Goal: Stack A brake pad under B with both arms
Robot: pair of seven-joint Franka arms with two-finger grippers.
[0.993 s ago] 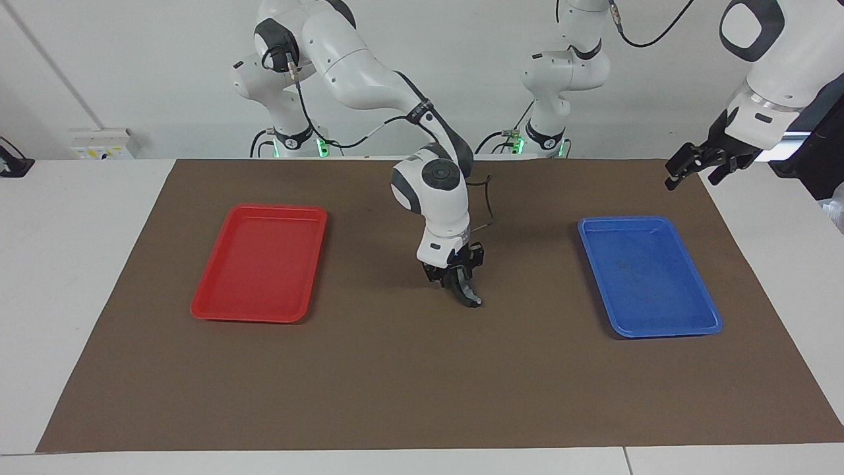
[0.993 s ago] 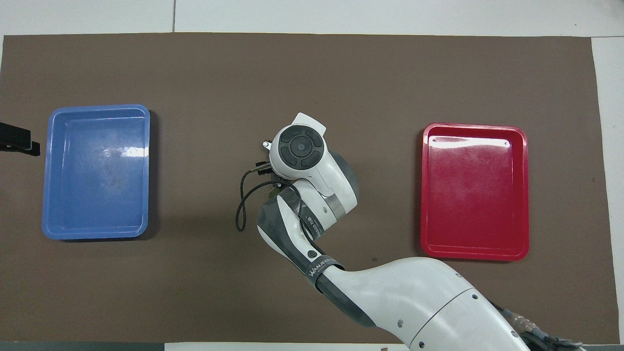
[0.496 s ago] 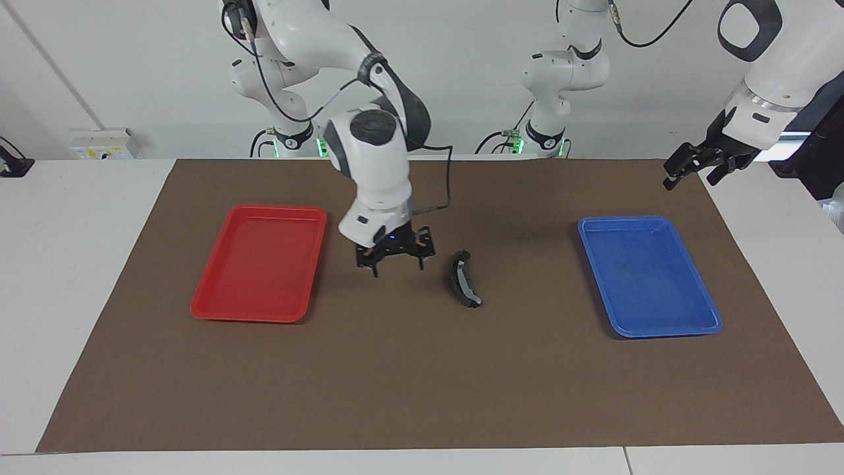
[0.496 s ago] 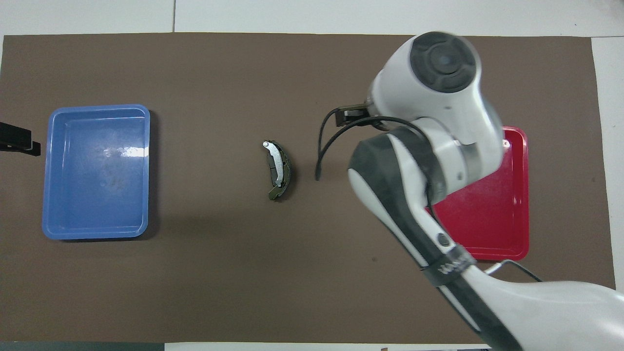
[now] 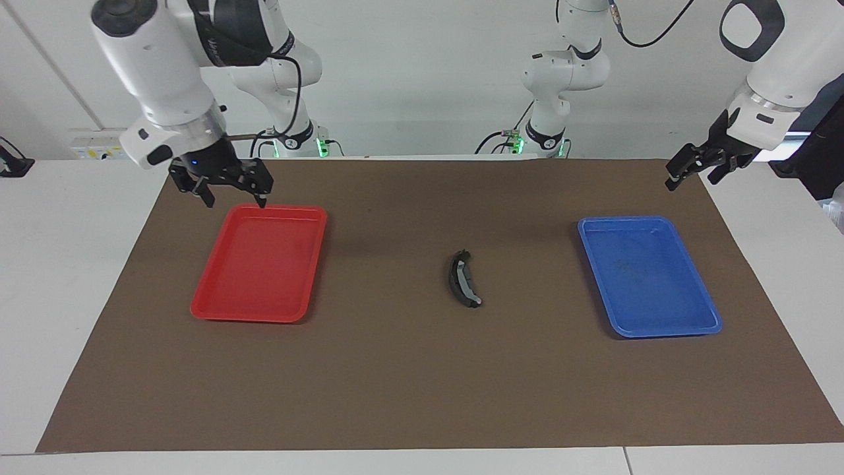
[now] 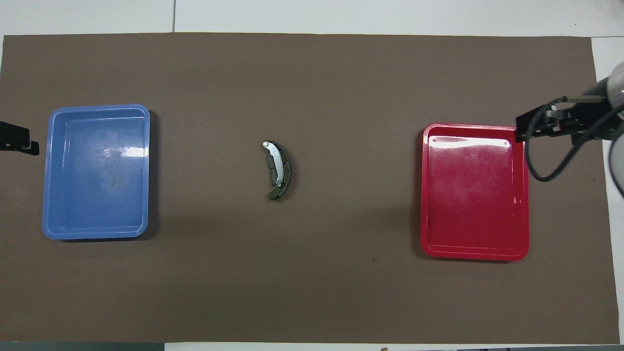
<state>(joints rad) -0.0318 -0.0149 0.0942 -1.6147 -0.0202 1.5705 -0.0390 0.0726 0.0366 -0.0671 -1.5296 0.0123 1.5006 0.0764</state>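
The long, banana-curved black brake pad with a lighter grey strip along its face [image 5: 463,278] lies on the brown mat [image 5: 395,382] that covers the white tabletop [image 5: 66,277], about midway between the two trays; no claw touches it; under its curve a darker edge shows in the overhead view [image 6: 278,169], but whether that is the short, stubby dark brake pad I cannot tell, and no separate short pad shows anywhere on the mat; the shallow red plastic tray [image 5: 262,262] sits toward the right arm's end of the tabletop and the shallow blue plastic tray [image 5: 649,275] toward the left arm's end, both well apart from the curved pad; the right arm's black two-finger claw [image 5: 231,193] hangs in the air over the red tray's side farthest from the robots, its fingers spread apart and grasping nothing; the left arm's black claw [image 5: 689,170] waits raised over the mat's edge beside the blue tray, fingers also released and empty.
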